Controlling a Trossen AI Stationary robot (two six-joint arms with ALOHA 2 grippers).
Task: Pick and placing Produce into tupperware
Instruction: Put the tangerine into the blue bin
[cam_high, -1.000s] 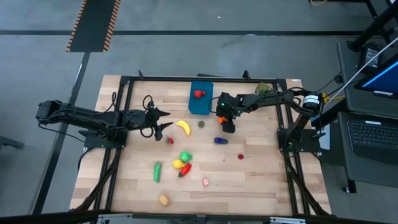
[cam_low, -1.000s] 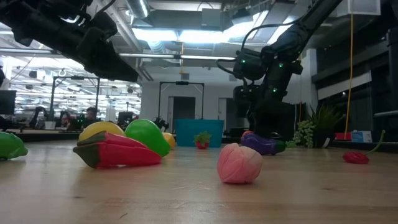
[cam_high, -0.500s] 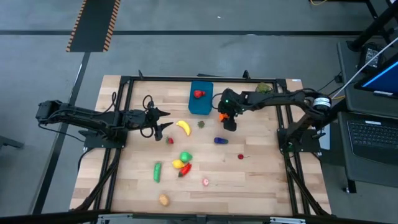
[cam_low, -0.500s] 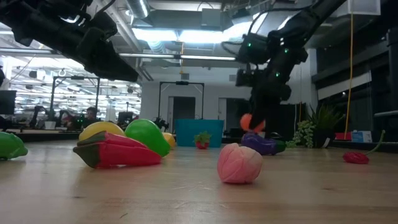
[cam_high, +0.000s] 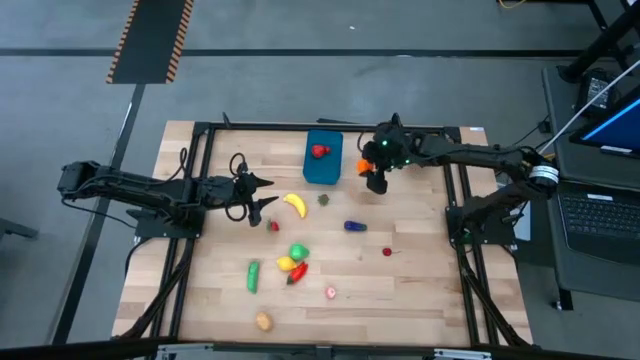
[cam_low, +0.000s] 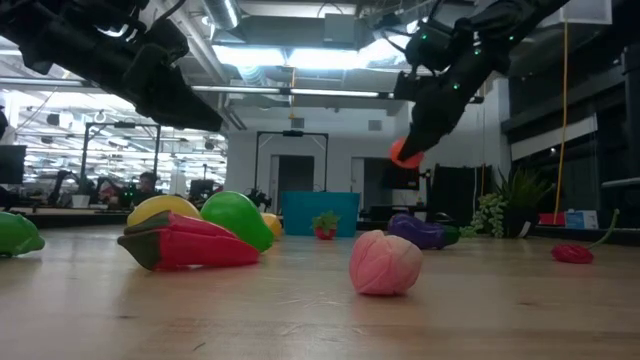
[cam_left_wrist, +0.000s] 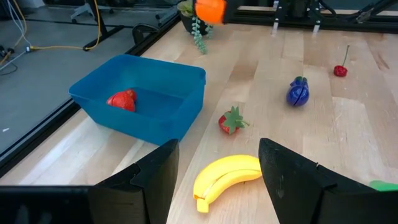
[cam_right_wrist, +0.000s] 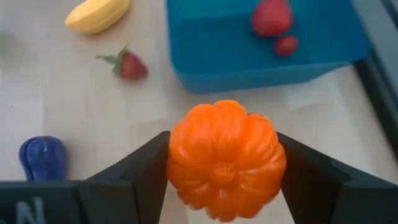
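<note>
Right gripper (cam_high: 376, 172): I have it lifted off the bench, its fingers (cam_right_wrist: 142, 176) clenched on the pumpkin (cam_right_wrist: 225, 158) — it sits squarely between them in the right wrist view.
Pumpkin, where it is: in the air, well above the bench (cam_high: 420, 290) in the low view, just beside the blue tub (cam_high: 323, 160) on the right arm's side, not yet over it.
Relation the move turns on: the tub lies ahead of the fingers and a little to one side; I judge the carry still has to cross the near wall before I let go.
Tub's long axis: runs away from the front of the bench in the high view — so I would be coming in across a long wall.
Tub contents: a strawberry (cam_left_wrist: 122, 100) already lies inside, toward one end, leaving open floor for the pumpkin.
Nearer arm: the right, clearly.
Left gripper (cam_high: 262, 194): waits raised at the bench's left, fingers spread and holding nothing, the banana (cam_left_wrist: 226, 175) just ahead of them.
Risk, as I see it: releasing early would drop the pumpkin on the rim or outside it.
</note>
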